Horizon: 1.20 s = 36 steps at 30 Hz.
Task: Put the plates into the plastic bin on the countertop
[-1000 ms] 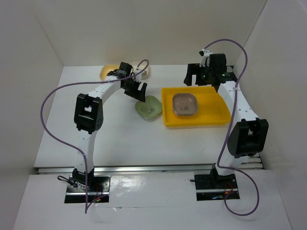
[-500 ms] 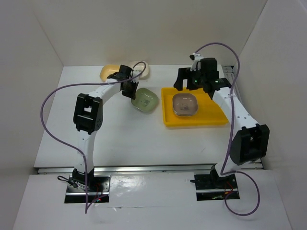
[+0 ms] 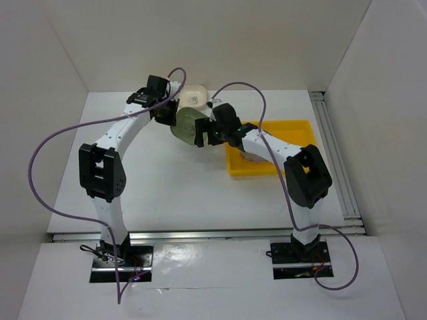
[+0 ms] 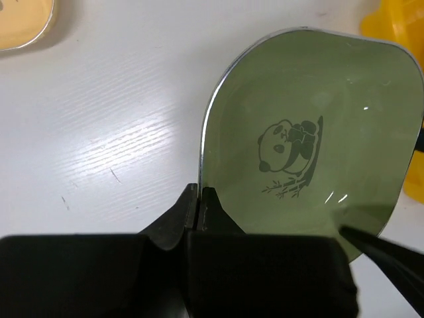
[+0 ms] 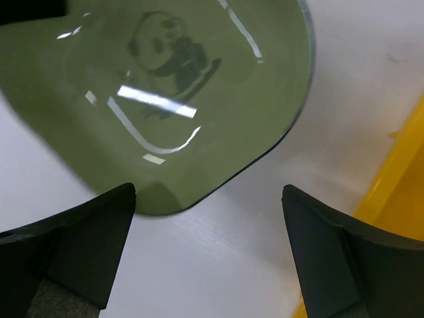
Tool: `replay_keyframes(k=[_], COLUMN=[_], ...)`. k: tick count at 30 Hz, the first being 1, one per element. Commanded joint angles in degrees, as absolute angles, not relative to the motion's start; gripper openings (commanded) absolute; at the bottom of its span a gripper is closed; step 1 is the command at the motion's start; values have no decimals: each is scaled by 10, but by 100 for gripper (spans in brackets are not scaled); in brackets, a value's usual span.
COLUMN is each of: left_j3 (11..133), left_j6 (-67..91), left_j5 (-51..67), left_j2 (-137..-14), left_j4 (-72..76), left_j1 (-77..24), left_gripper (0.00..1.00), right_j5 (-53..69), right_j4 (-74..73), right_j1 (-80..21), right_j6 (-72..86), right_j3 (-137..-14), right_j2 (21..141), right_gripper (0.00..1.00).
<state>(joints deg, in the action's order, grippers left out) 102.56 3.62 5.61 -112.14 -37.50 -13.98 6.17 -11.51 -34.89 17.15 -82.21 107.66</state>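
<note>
A green plate with a panda print hangs tilted above the countertop, left of the plastic bin. My left gripper is shut on its rim. My right gripper stands open at the plate's other side. Its left fingertip is just beside the plate's edge, with nothing between the fingers. The yellow-orange bin's wall shows at the right of the right wrist view. The right forearm covers most of the bin's inside.
A cream plate lies at the back of the table by the wall. A yellow plate lies on the white surface beyond the left gripper. A corner of the bin is close to the green plate. White walls close in three sides.
My left gripper shut on the green plate and lifted it up and back. My right arm swung from the back right across the bin to the plate's right side.
</note>
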Motion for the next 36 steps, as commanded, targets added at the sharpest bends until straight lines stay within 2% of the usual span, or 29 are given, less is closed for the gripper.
replay_keyframes(k=[1, 3, 6, 7, 10, 12, 13, 14, 15, 16, 17, 18, 21, 30, 33, 36], left_j3=[1046, 1046, 1040, 1035, 1034, 1034, 1043, 1048, 1055, 1073, 1083, 1094, 1146, 1250, 1298, 1351], left_j6=[62, 62, 69, 69, 74, 79, 79, 79, 79, 79, 79, 79, 73, 40, 26, 15], left_j5=[82, 89, 110, 119, 142, 148, 163, 163, 163, 163, 163, 163, 163, 128, 123, 118], left_j2=[-1082, -1074, -1059, -1059, -1048, -1048, -1048, -1048, -1048, -1055, -1055, -1060, -1076, -1166, -1223, -1279], left_j4=[-393, -393, -393, -393, -398, -398, -398, -398, -403, -403, -409, -414, -420, -436, -436, -436], left_j1=[-142, -142, -142, -142, -142, -142, -142, -142, -142, -142, -137, -137, -123, -44, -20, -8], left_gripper=[0, 0, 0, 0, 0, 0, 6, 15, 30, 73, 93, 100, 100, 100, 100, 100], right_j5=[-31, -40, -48, -42, -21, -15, -15, -21, -21, -44, -57, -70, -92, -6, 41, 72], right_j4=[-57, -41, -35, -35, -21, -16, -16, -25, -34, -56, -67, -77, -117, -282, -282, -274], right_j1=[-361, -361, -361, -361, -361, -361, -361, -361, -361, -361, -353, -346, -301, -119, -49, -28], right_j6=[194, 200, 215, 221, 228, 235, 235, 235, 235, 235, 235, 229, 206, 48, 34, 24], right_j3=[-867, -862, -862, -862, -857, -857, -857, -857, -867, -879, -884, -884, -881, -841, -804, -788], right_j2=[1073, 1073, 1078, 1084, 1084, 1084, 1084, 1084, 1084, 1084, 1075, 1069, 1027, 942, 928, 933], right_gripper=[97, 97, 83, 75, 38, 18, 5, 0, 0, 0, 0, 0, 0, 0, 0, 0])
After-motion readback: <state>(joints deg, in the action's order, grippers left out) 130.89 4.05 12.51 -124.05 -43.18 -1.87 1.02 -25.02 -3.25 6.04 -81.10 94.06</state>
